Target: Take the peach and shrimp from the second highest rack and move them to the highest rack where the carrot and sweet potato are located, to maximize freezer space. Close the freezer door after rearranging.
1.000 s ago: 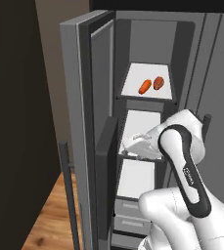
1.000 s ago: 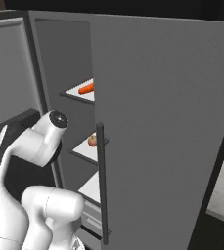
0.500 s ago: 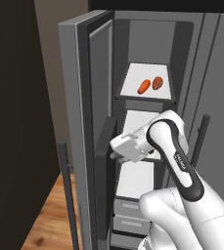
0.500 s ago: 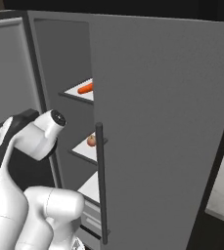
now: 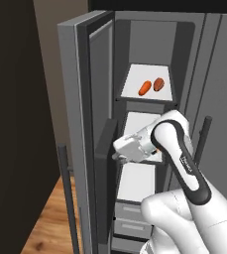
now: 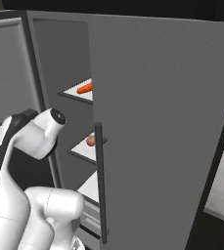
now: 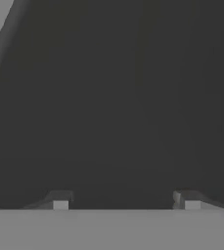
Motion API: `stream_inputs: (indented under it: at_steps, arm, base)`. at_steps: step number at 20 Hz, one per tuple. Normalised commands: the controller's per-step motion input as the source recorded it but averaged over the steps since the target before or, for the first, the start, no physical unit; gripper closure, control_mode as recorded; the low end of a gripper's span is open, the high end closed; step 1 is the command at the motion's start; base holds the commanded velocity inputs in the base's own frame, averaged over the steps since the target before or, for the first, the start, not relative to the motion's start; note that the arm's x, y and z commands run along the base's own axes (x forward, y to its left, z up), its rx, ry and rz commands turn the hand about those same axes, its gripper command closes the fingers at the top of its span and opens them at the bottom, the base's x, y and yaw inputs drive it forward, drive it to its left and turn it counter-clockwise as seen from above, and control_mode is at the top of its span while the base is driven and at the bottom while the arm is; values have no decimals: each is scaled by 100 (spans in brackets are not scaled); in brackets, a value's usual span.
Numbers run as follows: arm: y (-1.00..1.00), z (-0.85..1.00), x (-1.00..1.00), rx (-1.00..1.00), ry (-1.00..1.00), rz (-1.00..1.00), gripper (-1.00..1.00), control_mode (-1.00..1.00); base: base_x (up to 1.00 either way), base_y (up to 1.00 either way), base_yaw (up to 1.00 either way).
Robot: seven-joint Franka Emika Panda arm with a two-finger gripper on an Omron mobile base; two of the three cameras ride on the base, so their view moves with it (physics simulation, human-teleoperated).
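Spreading wide with nothing between them, the jaws [image 7: 125, 201] face a dark flat surface close ahead in the hand view. In the left base view the jaws [image 5: 119, 151] sit at the level of the second highest rack [image 5: 140, 126], just beside the inner face of the open freezer door [image 5: 92, 129]. On that rack the peach [image 6: 91, 141] lies back from the front edge, seen from the right base view; the shrimp cannot be made out. The highest rack [image 5: 149, 79] holds the carrot [image 5: 144, 88] and the sweet potato [image 5: 158, 84] side by side, close together. Below are another white shelf [image 5: 137, 181] and grey drawers [image 5: 130, 221]. Small writing on the arm's dark link is too blurred to read.
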Motion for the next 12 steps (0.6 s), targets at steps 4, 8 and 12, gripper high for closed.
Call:
stream_inputs:
  at_steps: [4, 8, 12]
  arm:
    - [-70, 4, 0, -23, -2, -29, -100, -100]
    - [-62, 3, 4, -25, -5, -25, -100, -100]
    - [-60, -2, 24, -32, -1, -13, -100, -100]
  base:
    - [0, 0, 0]
    - [0, 0, 0]
    - [0, 0, 0]
